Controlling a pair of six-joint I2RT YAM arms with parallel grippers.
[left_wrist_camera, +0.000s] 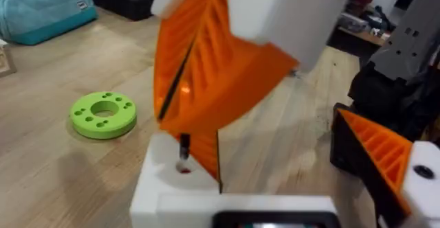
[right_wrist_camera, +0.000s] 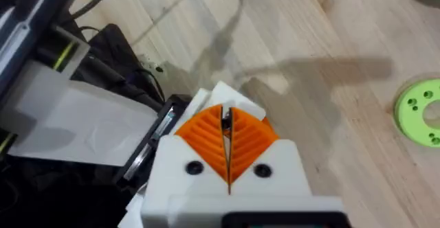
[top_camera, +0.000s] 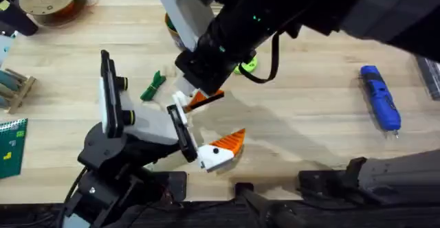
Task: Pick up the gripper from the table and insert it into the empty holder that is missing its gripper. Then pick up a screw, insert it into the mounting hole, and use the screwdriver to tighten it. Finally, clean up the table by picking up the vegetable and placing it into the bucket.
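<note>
**Right pincer holds screw at holder's mounting hole**

Reaching across the middle from the right, with the right pincer (top_camera: 203, 97) set between the spread fingers of the left pincer (top_camera: 203, 133). Right pincer (right_wrist_camera: 227, 128) closed, ribbed orange pads closed on a small dark screw (left_wrist_camera: 204, 152). Screw upright directly under the pads, at a small mounting hole; cannot tell whether fully seated. Holder (top_camera: 180, 109) white, with its orange gripper tip in place, forming the left pincer's far finger. Left pincer wide open, gripping nothing, its other finger capped in orange and well clear of the right pincer.

Vegetable (top_camera: 154, 86) flat on the table (top_camera: 309, 139), near the right pincer on its left and just beyond the holder. Lime-green ring (top_camera: 247, 66) just past the right pincer, on its right. Bucket (top_camera: 170, 26) farther beyond, mostly hidden behind the right arm. Screwdriver (top_camera: 380, 97) lying well apart, far to the right of both pincers, touched by neither.
</note>
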